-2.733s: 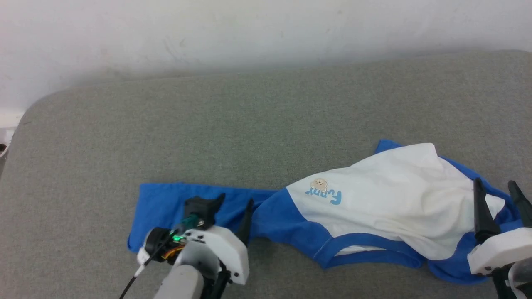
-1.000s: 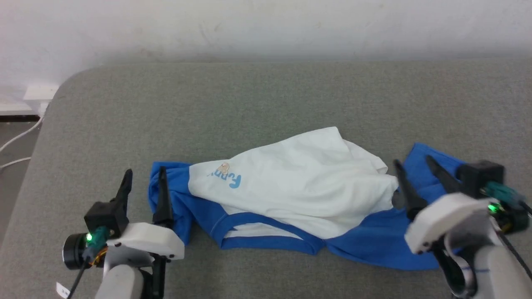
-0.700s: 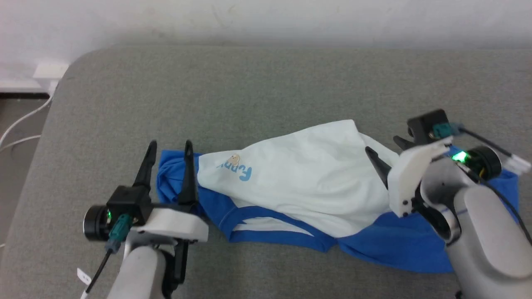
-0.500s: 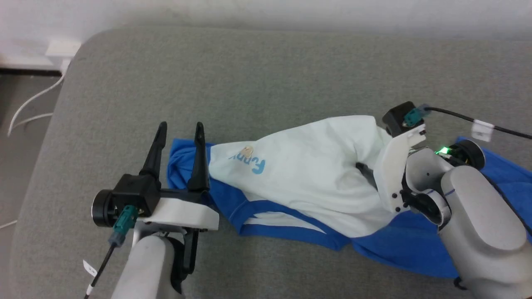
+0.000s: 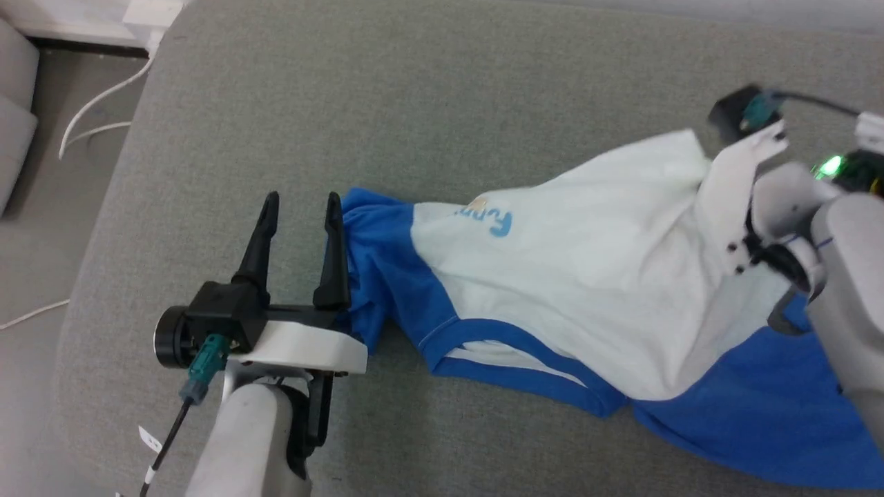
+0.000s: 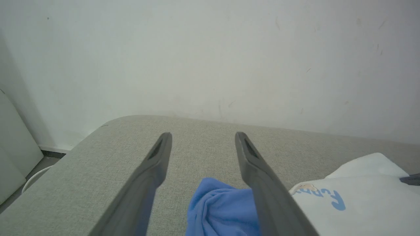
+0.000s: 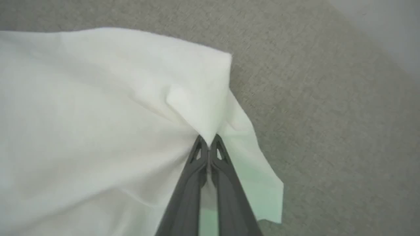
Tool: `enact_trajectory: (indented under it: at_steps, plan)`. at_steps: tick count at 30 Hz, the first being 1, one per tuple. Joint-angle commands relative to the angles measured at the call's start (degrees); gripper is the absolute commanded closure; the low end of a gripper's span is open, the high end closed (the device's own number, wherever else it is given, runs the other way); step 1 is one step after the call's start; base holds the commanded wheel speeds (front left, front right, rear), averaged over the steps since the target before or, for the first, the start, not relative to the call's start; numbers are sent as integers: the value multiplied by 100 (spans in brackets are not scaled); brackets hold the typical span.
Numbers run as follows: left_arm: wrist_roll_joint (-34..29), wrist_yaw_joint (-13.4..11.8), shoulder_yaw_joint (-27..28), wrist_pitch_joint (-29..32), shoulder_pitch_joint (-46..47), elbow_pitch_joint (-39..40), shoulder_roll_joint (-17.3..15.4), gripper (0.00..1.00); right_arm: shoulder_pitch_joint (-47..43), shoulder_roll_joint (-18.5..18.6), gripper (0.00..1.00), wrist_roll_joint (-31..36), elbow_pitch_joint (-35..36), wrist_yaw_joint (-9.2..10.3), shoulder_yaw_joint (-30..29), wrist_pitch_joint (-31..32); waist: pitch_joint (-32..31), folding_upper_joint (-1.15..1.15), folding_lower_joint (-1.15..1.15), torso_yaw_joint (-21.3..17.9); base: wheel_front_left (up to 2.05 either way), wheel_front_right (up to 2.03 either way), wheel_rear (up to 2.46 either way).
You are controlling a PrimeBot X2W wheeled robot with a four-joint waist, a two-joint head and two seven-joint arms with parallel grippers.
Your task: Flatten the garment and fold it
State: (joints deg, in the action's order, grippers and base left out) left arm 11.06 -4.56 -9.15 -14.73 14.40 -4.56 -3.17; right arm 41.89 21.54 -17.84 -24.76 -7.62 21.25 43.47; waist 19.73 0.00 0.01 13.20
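Note:
The garment (image 5: 580, 276), a white shirt with blue sleeves and collar and a light-blue print, lies crumpled across the grey cushion. My right gripper (image 7: 208, 141) is shut on a pinch of its white cloth (image 7: 137, 98) near the hem; in the head view its fingers are hidden behind its white housing (image 5: 739, 200). My left gripper (image 5: 298, 200) stands open just left of the bunched blue sleeve (image 5: 369, 255), which lies between and below its fingers in the left wrist view (image 6: 223, 209). The print (image 6: 328, 196) shows at the right there.
The grey cushion (image 5: 428, 96) has its rounded left edge close to my left arm, with floor, white cables (image 5: 97, 103) and a pale box beyond it. A white wall (image 6: 210, 59) rises behind the cushion's far edge.
The head camera has tilted down and shifted. My right gripper has closed on the white cloth near the hem. My left gripper stays open.

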Motion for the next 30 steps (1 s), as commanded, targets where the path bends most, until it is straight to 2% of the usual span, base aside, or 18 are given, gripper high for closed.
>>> enact_trajectory:
  at_steps: [1,10,16,17,18,19,25,30]
  plan:
    - [-8,30,8,-27,95,30,25,0,171,40,100,104,-13,13,-58,-109,100,0,-1,88,0,0,0]
    - [208,-67,-278,-27,361,71,28,0,1715,-174,100,1360,-602,13,-524,-1838,461,0,-1,412,0,0,0]
    - [283,-117,-398,-27,440,69,28,0,2266,-417,100,1615,-1481,13,-595,-2198,606,0,-1,490,0,0,0]
    - [287,-118,-409,-27,442,61,28,0,2294,-438,89,1618,-1610,13,-605,-2239,600,0,-1,482,0,0,0]
    - [286,-113,-423,-27,440,50,28,0,2293,-459,53,1605,-1726,13,-600,-2293,576,0,-1,462,0,0,0]
    - [276,-105,-431,-27,432,41,29,0,2280,-482,0,1571,-1819,13,-639,-2370,547,0,-1,433,0,0,0]
    - [63,27,-402,-27,278,-116,29,0,1744,-654,0,1193,-1916,13,-778,-3254,51,0,-1,140,0,0,0]
    - [-82,210,-348,-27,-5,-315,21,0,775,-838,0,712,-1365,13,-879,-4069,-521,0,-1,-195,0,0,0]
